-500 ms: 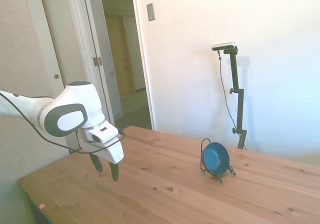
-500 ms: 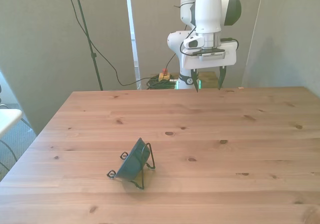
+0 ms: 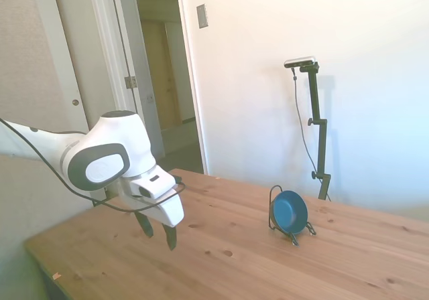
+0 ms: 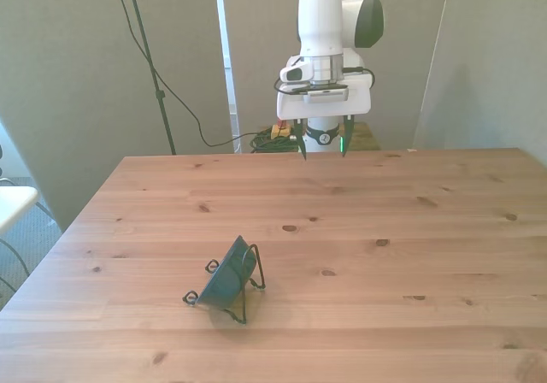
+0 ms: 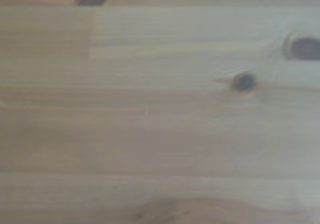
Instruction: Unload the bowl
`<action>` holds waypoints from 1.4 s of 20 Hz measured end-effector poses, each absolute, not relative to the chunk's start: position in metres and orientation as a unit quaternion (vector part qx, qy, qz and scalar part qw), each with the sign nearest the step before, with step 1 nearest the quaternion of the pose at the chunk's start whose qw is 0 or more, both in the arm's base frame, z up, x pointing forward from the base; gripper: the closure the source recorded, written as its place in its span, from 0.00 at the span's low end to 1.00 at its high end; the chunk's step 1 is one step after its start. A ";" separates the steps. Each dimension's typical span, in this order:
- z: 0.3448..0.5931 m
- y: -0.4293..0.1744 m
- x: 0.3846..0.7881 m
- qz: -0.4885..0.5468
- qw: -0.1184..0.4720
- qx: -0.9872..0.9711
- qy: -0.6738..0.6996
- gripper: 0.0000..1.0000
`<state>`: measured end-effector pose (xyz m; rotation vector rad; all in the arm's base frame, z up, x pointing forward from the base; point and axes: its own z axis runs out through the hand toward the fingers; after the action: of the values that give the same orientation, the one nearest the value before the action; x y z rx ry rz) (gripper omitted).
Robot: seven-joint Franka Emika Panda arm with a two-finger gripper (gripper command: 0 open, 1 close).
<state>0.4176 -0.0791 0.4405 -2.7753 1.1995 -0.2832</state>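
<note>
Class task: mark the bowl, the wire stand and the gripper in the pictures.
bowl (image 3: 289, 211): side view, middle of its blue inside.
wire stand (image 4: 257, 273): front view, its upright wire loop.
gripper (image 4: 322, 146): front view, midway between fingertips.

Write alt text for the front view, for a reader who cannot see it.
A blue bowl stands on edge in a black wire stand on a wooden table, toward the front view's left. The white arm's gripper hangs above the table's far edge, jaws open and empty, well apart from the bowl.
</note>
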 end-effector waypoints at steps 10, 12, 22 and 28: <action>0.464 -0.150 0.503 -0.175 0.054 -0.920 0.347 0.00; 0.469 -0.162 0.516 -0.192 0.054 -0.919 0.339 0.00; 0.468 -0.230 0.558 -0.219 0.046 -0.911 0.346 0.00; 0.451 -0.277 0.573 -0.214 0.055 -0.914 0.339 0.00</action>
<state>0.5734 -0.2771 0.4509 -2.7753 1.0298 -0.6500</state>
